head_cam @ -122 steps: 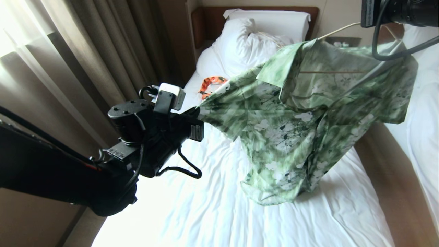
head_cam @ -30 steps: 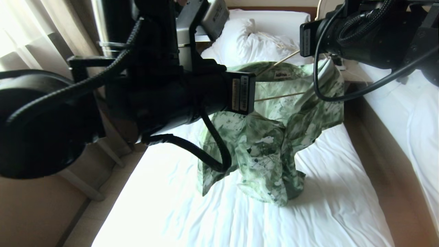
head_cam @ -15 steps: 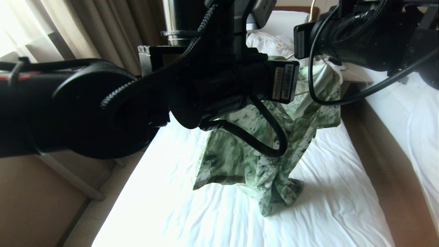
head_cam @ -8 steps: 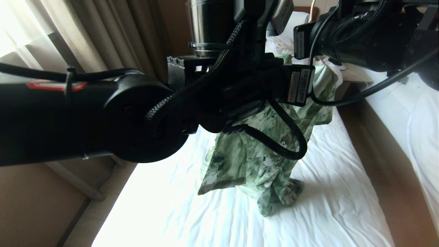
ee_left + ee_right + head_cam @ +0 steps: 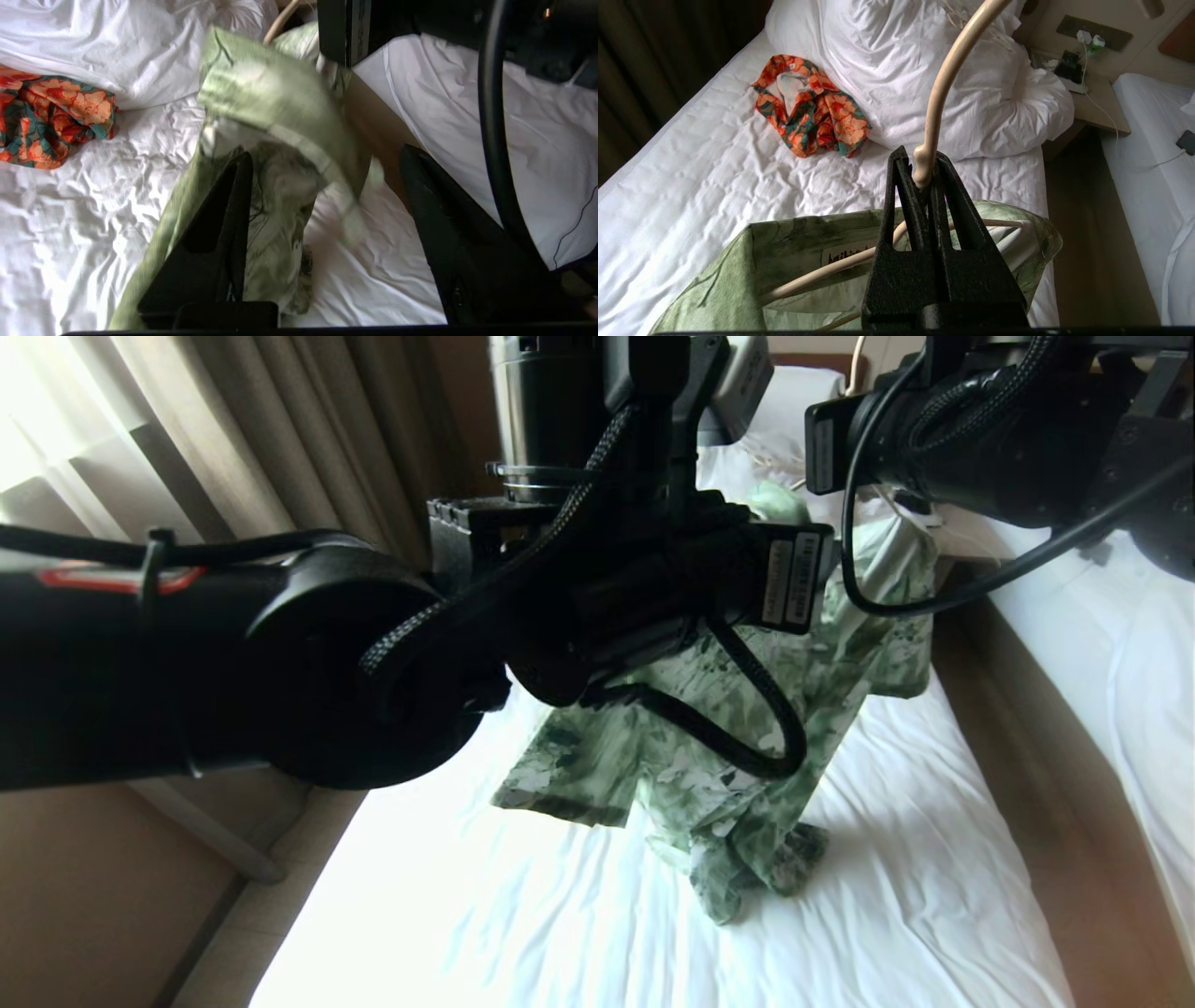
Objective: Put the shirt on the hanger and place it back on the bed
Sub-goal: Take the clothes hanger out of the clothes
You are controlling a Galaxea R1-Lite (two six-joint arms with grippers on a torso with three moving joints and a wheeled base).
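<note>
Two arms crowd my head camera, so I lean on the wrist cameras for detail; nearest to me the left arm fills the foreground, and its fingers are hidden behind its own body from up here; through its own camera I see the left gripper [image 5: 322, 196] spread wide, with the shirt [image 5: 275, 107] hanging blurred between and beyond the fingers, the cloth lying against one finger [image 5: 224, 224] and clear of the other; I see no pinch on the fabric. From the head camera the shirt [image 5: 709, 775] droops in a bunch over the middle of the bed [image 5: 579, 915], its lower folds resting on the sheet while its upper part stays lifted toward the right arm. The right gripper [image 5: 923, 179] is pressed together on the hanger [image 5: 941, 88] at the base of its hook; only that wrist camera shows this, along with the cream arm of the hanger running inside the shirt's collar by the label. Farther up the bed, near the side by the curtains [image 5: 280, 439], lies an orange patterned garment [image 5: 810, 107] beside the bunched duvet [image 5: 952, 93]; the head camera does not show it, since the left arm covers that stretch. Beyond the far corner sits a bedside stand [image 5: 1092, 102] with cables, and a second bed [image 5: 1130, 653] runs along the right.
</note>
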